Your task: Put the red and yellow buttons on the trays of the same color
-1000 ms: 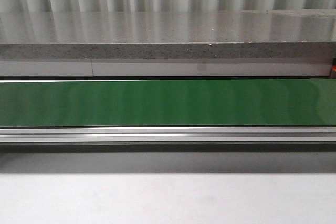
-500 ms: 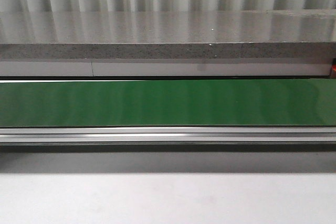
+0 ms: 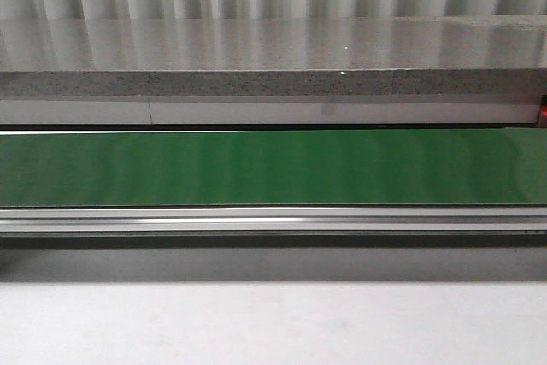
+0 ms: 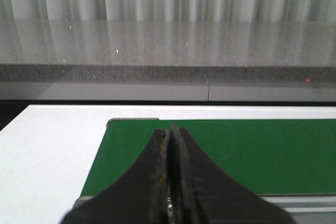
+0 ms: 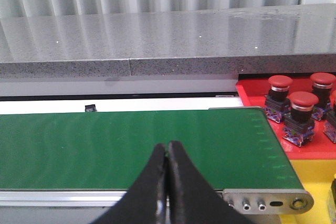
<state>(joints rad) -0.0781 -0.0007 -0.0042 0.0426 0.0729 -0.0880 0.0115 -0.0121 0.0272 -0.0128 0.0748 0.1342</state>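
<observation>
Red buttons [image 5: 300,109] with black bases stand on the red tray [image 5: 251,94] in the right wrist view, past the belt's end. Part of the yellow tray [image 5: 315,174] shows beside it; a dark item at its edge [image 5: 333,184] is too cut off to identify. No yellow button is visible. My right gripper [image 5: 167,146] is shut and empty over the green belt [image 5: 126,145]. In the left wrist view my left gripper [image 4: 171,129] is shut and empty over the belt's other end [image 4: 252,150]. Neither gripper appears in the front view.
The green conveyor belt [image 3: 273,167] runs across the front view with a metal rail [image 3: 273,220] along its near side. A grey stone ledge [image 3: 273,57] and a corrugated wall stand behind. White tabletop [image 4: 52,145] lies beside the belt's left end.
</observation>
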